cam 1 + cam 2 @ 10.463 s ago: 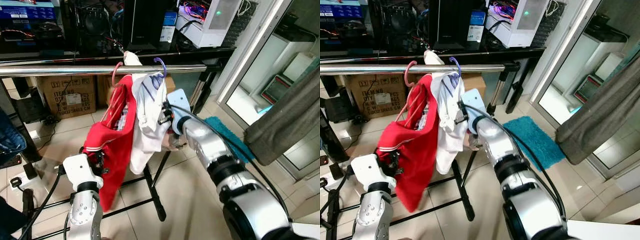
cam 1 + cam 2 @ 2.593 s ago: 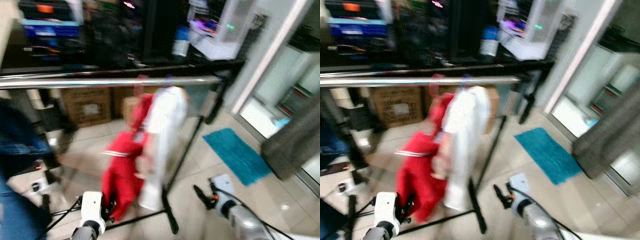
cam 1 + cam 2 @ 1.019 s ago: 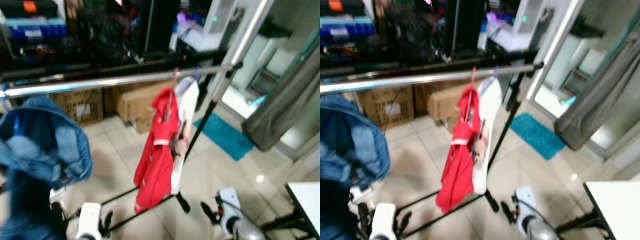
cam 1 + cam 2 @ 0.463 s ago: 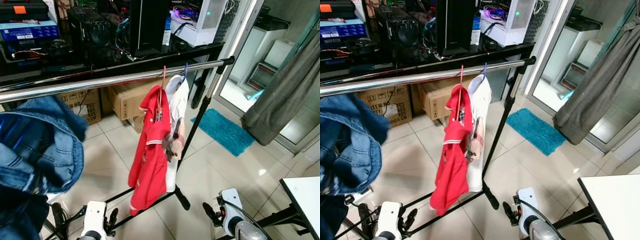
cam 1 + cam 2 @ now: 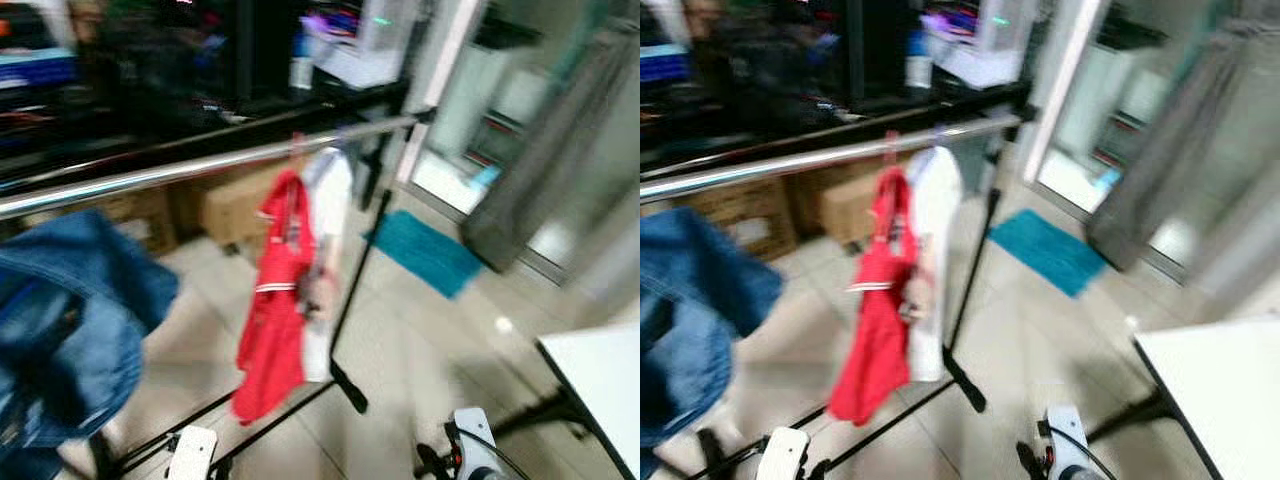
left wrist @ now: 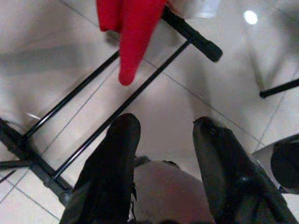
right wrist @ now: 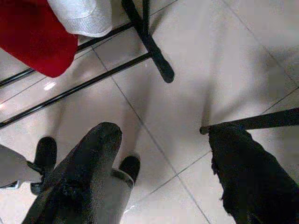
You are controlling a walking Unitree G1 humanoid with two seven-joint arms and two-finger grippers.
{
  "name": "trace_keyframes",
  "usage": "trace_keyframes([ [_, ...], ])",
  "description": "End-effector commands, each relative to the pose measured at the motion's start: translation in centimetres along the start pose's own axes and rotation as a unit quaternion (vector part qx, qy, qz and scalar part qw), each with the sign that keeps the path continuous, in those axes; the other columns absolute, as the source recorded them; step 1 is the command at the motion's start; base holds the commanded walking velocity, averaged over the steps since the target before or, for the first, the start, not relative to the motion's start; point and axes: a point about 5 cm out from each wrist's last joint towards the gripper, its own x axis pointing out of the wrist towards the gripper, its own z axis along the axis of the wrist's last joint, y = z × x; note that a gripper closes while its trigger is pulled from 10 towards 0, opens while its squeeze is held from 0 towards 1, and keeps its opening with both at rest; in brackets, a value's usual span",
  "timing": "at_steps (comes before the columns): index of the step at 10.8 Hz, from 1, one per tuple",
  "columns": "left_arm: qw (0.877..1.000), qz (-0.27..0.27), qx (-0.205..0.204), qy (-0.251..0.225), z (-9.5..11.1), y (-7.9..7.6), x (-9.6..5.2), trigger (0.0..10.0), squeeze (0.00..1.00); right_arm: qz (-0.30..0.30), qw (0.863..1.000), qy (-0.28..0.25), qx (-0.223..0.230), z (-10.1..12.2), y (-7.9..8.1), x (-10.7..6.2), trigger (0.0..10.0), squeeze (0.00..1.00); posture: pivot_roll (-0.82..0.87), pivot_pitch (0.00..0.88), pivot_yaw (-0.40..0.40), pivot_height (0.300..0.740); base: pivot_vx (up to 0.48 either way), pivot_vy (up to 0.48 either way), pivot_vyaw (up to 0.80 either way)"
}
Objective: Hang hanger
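Hangers (image 5: 298, 150) on rail (image 5: 200, 165), grippers idle

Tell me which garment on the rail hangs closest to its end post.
The white garment: it hangs right by the rail's end post, with the red garment next inward and the denim jacket farthest away.

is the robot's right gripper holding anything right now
No, the right gripper has its two black fingers spread apart over bare floor tiles, with nothing between them.
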Motion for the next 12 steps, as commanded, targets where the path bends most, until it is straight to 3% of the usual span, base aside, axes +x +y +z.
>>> trace_keyframes([
  [1,1.0,-0.007,0.004,0.022,-0.8,-0.6,-0.1,10.0,0.0,-0.003,1.0,-0.016,-0.009,1.1,-0.4,0.1,10.0,0.0,0.15,0.008,-0.138,0.714,0.0,0.0,0.0],
  [4,1.0,-0.003,0.015,0.02,-0.4,-0.4,0.1,10.0,0.0,-0.013,1.0,-0.016,0.005,1.4,-0.5,0.3,10.0,0.0,0.15,0.0,-0.143,0.714,0.0,0.0,0.0],
  [6,0.997,0.001,0.059,-0.041,1.7,-0.2,0.4,10.0,0.0,-0.023,0.997,-0.07,0.022,2.5,-0.7,0.2,10.0,0.0,0.15,0.003,-0.137,0.714,0.0,0.0,-0.25],
  [8,0.993,0.019,0.03,-0.114,4.5,0.4,0.8,10.0,0.0,-0.012,0.993,-0.116,0.019,4.2,-0.3,0.5,10.0,0.0,0.15,0.005,-0.13,0.714,0.0,0.0,0.0],
  [10,0.985,0.01,0.008,-0.172,6.7,0.0,1.1,10.0,0.0,-0.007,0.989,-0.148,0.017,5.5,-0.1,0.6,10.0,0.0,0.16,0.006,-0.13,0.714,0.0,0.0,0.0],
  [12,0.983,-0.021,0.013,-0.184,7.1,-1.2,1.3,10.0,0.0,-0.005,0.989,-0.15,0.007,5.6,0.0,0.6,10.0,0.0,0.16,0.008,-0.134,0.714,0.0,0.0,0.0],
])
